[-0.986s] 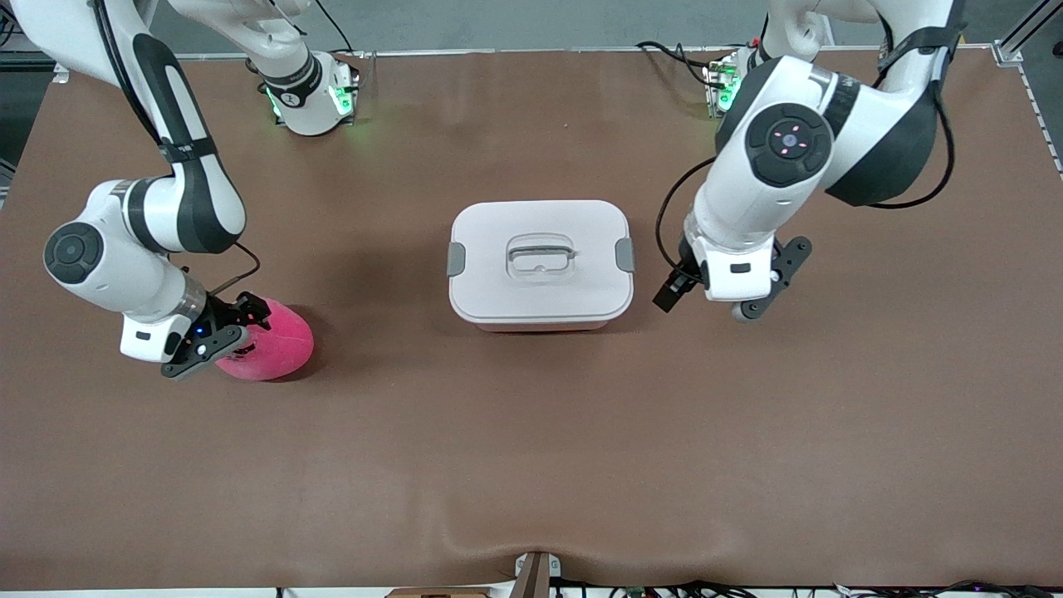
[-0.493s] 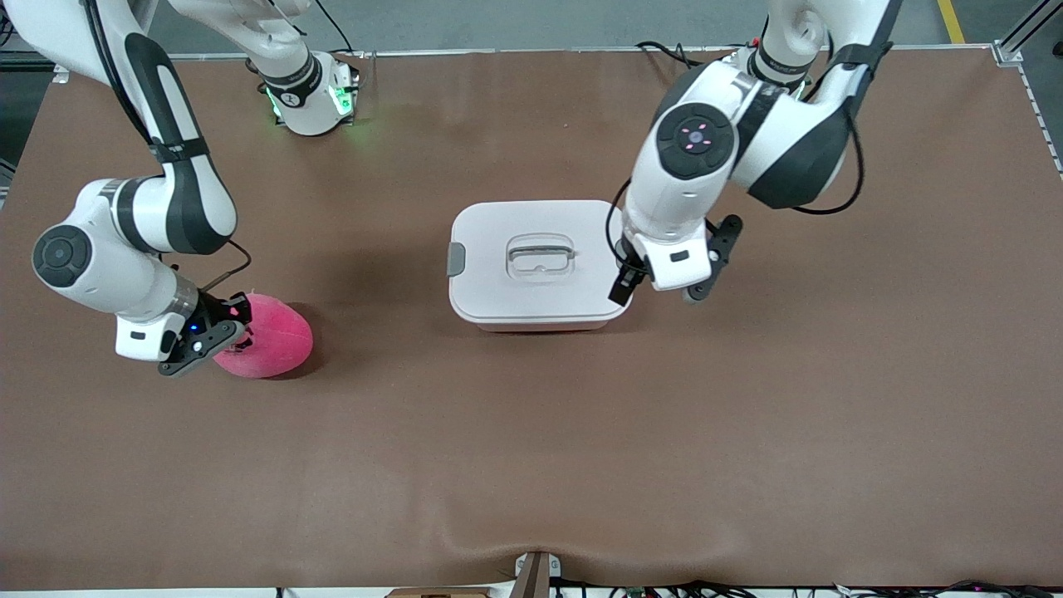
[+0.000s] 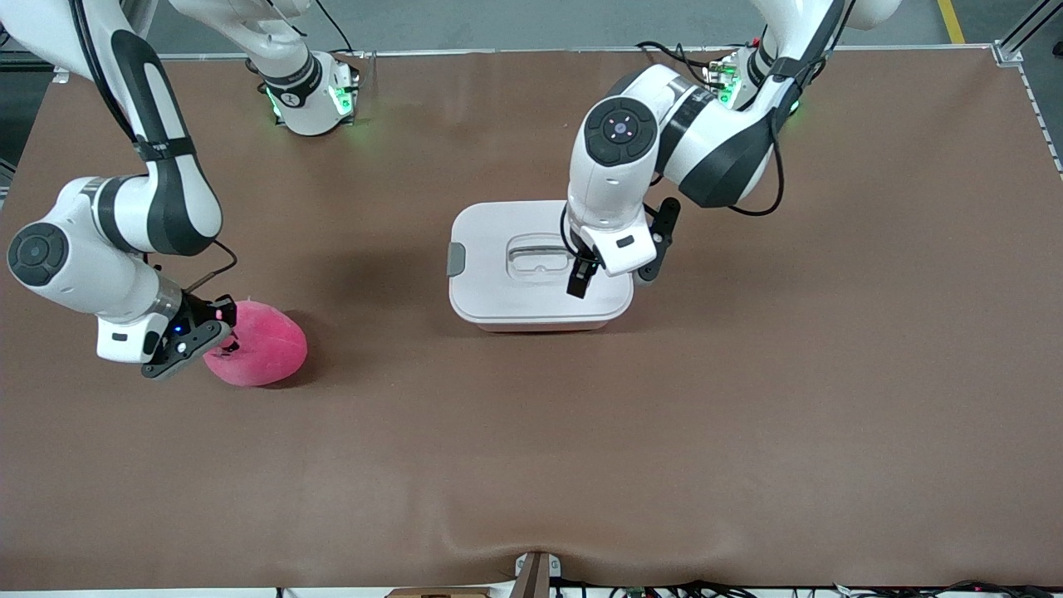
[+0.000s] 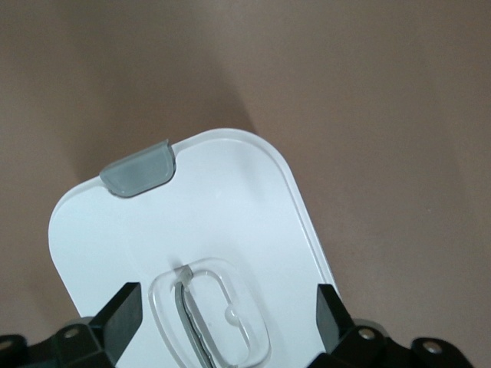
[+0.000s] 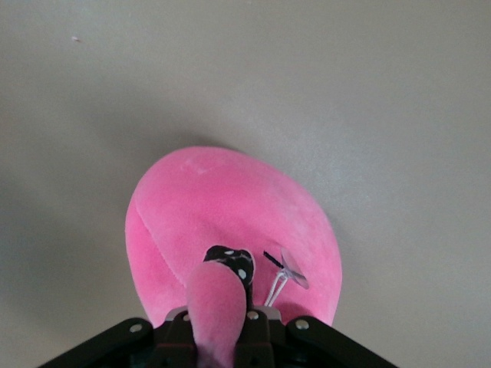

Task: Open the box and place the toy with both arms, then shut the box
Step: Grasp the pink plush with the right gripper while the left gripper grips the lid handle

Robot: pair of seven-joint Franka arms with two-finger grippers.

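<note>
My left gripper (image 3: 579, 281) hangs spread wide over the box (image 3: 540, 264) handle (image 4: 219, 314) mid-table; lid on. Right gripper (image 3: 217, 328) pinches the toy (image 3: 253, 344) on the table. Risk: off-centre descent misses handle; thin pinch drops toy.

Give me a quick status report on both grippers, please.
Left gripper open over the box lid, by the handle. Right gripper shut on the toy, on the table. Box closed. Nothing in the way.
</note>
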